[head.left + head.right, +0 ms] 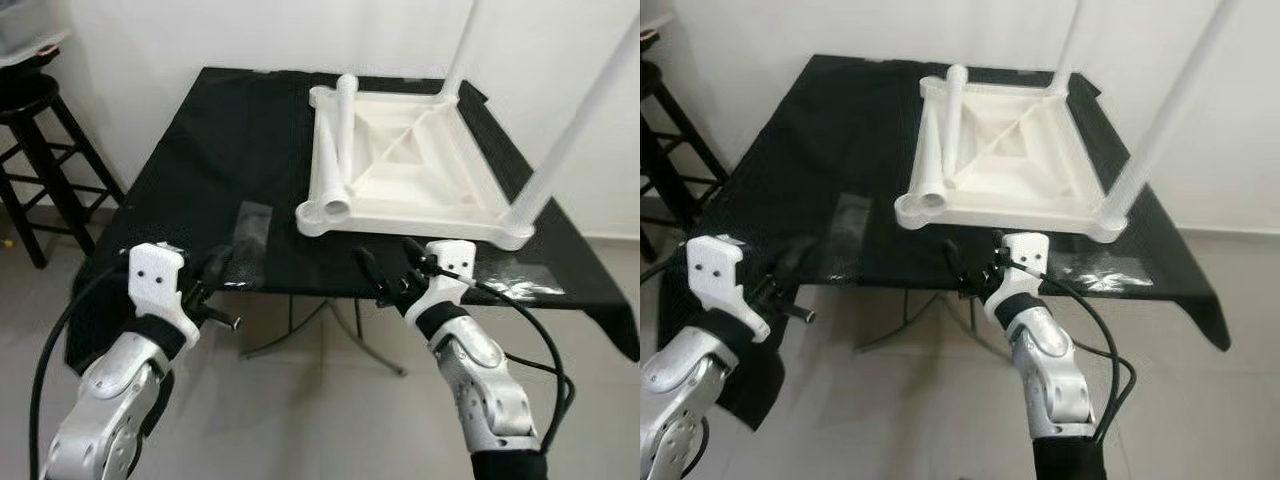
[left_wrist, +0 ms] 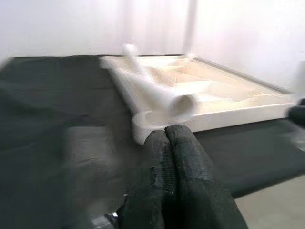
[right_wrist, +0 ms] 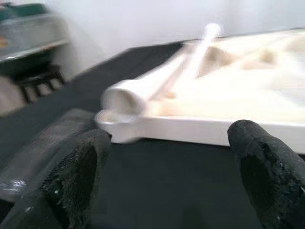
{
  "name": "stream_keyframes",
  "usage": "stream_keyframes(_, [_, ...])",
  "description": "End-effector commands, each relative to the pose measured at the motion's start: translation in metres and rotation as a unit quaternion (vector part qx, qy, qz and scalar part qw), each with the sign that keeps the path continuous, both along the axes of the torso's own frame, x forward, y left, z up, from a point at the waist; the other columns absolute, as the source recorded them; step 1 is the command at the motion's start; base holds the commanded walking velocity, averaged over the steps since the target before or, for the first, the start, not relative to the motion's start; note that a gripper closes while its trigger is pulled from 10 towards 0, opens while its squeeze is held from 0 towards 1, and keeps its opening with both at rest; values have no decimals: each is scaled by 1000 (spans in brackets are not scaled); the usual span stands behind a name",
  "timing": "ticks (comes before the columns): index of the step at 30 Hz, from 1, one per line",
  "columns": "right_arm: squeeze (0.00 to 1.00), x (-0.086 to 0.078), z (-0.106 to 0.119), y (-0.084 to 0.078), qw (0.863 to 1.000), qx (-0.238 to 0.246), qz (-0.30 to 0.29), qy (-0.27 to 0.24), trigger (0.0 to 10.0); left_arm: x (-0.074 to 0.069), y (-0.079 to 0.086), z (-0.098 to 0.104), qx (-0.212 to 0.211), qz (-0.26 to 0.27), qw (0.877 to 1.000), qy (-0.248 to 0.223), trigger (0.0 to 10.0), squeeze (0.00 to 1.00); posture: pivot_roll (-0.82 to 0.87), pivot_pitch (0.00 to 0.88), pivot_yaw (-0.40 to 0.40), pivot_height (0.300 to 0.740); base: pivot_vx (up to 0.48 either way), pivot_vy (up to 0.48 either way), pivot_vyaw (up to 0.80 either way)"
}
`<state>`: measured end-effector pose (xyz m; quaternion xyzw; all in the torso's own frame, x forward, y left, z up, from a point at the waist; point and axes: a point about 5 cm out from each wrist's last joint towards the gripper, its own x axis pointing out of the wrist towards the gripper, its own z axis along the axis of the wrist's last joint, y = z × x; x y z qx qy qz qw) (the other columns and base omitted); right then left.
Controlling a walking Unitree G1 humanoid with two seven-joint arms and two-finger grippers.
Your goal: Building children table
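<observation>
We see a white plastic table top [image 1: 420, 165] lying upside down on the black-covered tabletop [image 1: 200, 170], toward its right half, with its ribbed underside facing up. Two white legs stand upright in its right-hand corner sockets, one at the far right [image 1: 462, 50] and one at the near right [image 1: 580, 125]. A loose leg [image 1: 340, 140] lies along the left edge of the frame, its open end pointing toward us beside the near left socket [image 1: 322, 212]. Our left gripper [image 1: 215, 300] hangs in front of the near edge of the tabletop, left of the frame and apart from it; in the left wrist view its fingers [image 2: 176, 176] are pressed together with nothing between them, pointing toward the loose leg's open end. Our right gripper [image 1: 390, 270] sits just before the near edge, below the frame's near side and not touching it; in the right wrist view its fingers [image 3: 267, 171] are spread wide and hold nothing, with the frame's near left corner and the loose leg seen between them. A dark wooden stool [image 1: 35, 130] stands at the far left beside the tabletop, and a white wall [image 1: 150, 30] runs behind. Patches of clear tape [image 1: 250, 225] shine on the black cover near the front edge.
</observation>
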<state>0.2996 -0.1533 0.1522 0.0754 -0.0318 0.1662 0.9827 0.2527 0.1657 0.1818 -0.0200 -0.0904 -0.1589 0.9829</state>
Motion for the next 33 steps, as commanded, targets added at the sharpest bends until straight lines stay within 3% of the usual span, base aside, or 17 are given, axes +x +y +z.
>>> stream_keyframes(1, [0,1,2,3,1000,6,3,-8,10000,2,5,2,-14,6,1000,-4,10000,0,-8,86,-46,740,0,-379,0])
stream_keyframes(12, [0,-1,0,5,1000,0,9,-7,10000,-1,4,-3,-13,1,1000,12,10000,0,-2,99,-36,740,0,0,0])
stream_keyframes(13, [0,-4,0,4,1000,2,7,-8,10000,-1,5,0,-26,-5,1000,7,10000,1000,-14,108,-31,740,0,0,0])
stream_keyframes(33, [0,-2,0,3,1000,4,10,-5,10000,2,6,0,-45,-2,999,9,10000,1000,-10,107,-29,740,0,0,0])
